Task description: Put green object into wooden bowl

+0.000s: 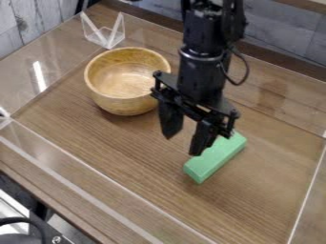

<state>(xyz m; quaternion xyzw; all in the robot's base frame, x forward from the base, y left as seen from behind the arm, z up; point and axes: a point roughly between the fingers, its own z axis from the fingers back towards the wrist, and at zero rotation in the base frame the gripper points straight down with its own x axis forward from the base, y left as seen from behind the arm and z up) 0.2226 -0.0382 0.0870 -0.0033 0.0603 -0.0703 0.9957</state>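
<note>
The green object [219,157], a bright green bar, lies flat on the wooden tabletop at the right front, set at a slant. The wooden bowl [128,80] stands upright at the back left with nothing inside it. My gripper [184,144] hangs from the black arm, pointing down just above the table, close against the bar's left side. Its two dark fingers [170,122] stand apart with nothing between them. The right finger's tip overlaps the bar's left edge in this view; I cannot tell whether it touches.
Clear plastic walls [51,181] ring the tabletop on the front, left and right. A folded clear plastic piece [102,30] stands at the back, behind the bowl. Bare wood lies between the bowl and the green bar.
</note>
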